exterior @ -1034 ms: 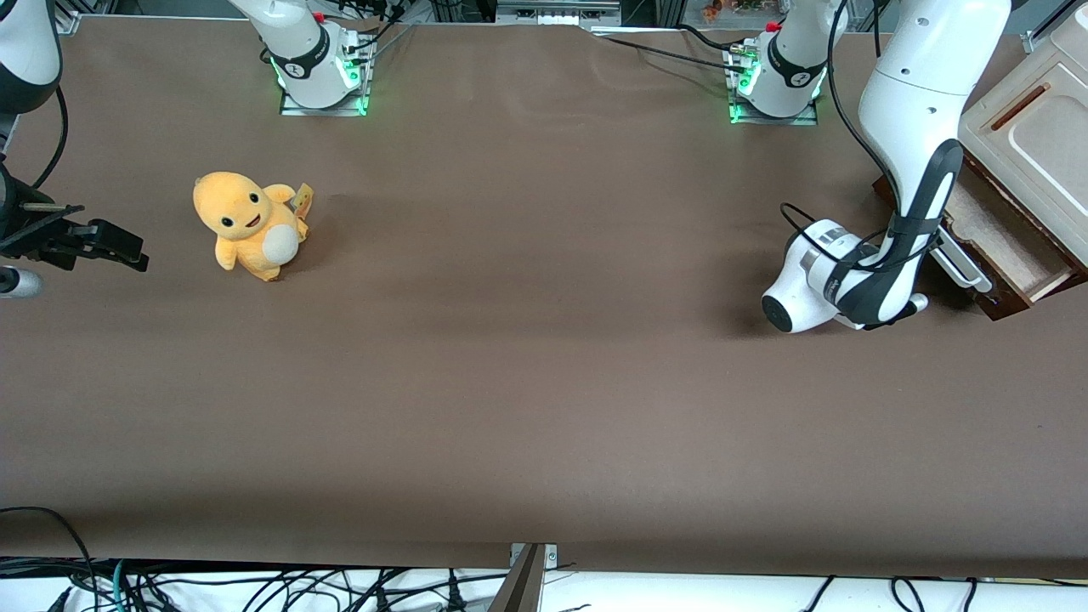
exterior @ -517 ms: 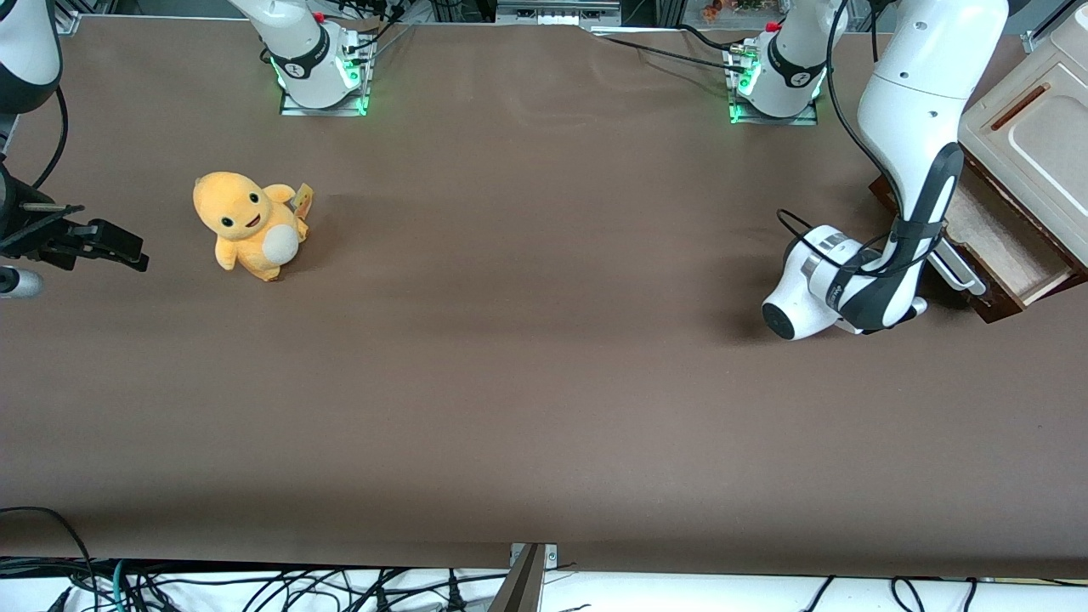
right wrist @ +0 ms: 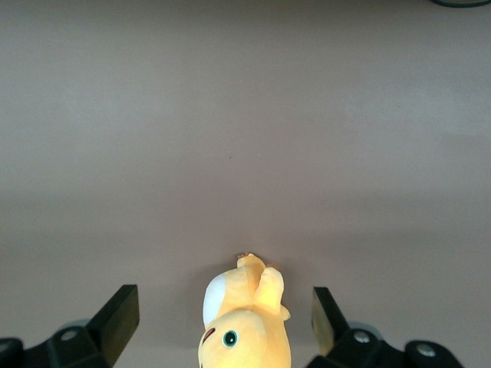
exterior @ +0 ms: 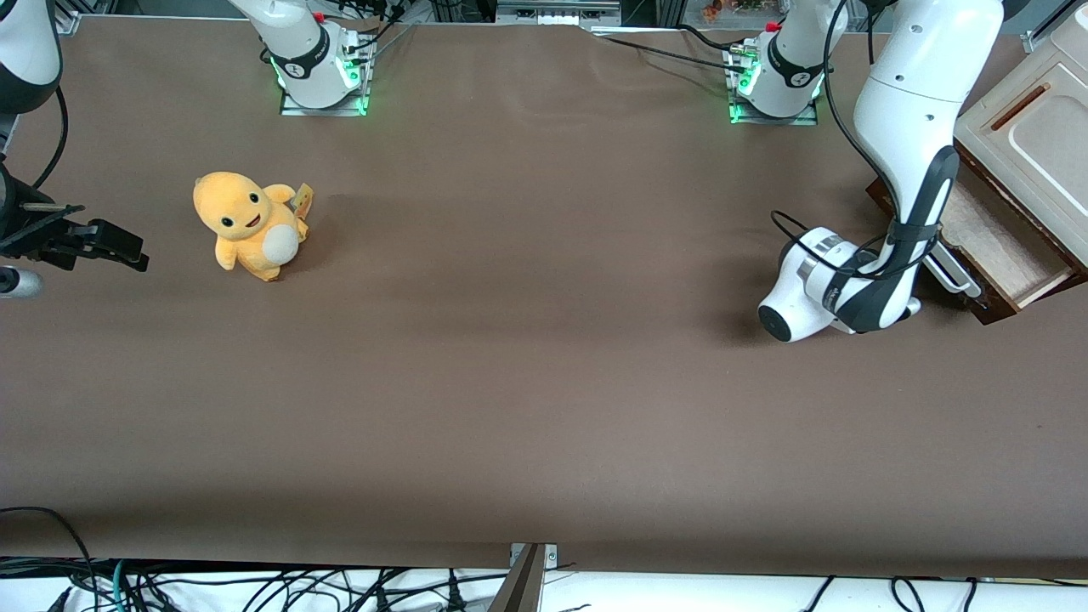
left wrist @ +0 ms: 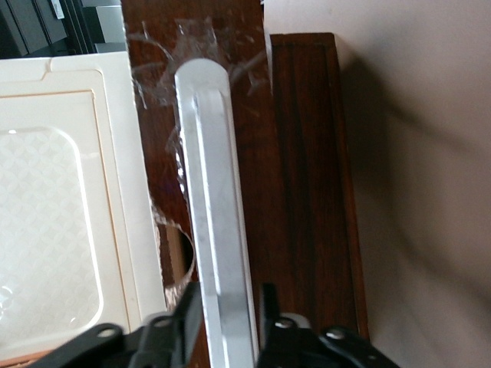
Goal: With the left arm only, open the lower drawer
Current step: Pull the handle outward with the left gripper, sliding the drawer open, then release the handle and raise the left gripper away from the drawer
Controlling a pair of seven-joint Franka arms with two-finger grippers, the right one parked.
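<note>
Brown worktop (exterior: 527, 382) fills the front view; at its right edge the lower drawer (exterior: 1003, 246) stands partly pulled out of a cream cabinet (exterior: 1033, 136) (pale interior showing). Bent low before it, the left arm (exterior: 901, 170) has its gripper (left wrist: 228, 310) jaws clenched on the drawer's silvery handle (left wrist: 215, 199). A yellow plush toy (exterior: 246, 225) sits at upper left.
</note>
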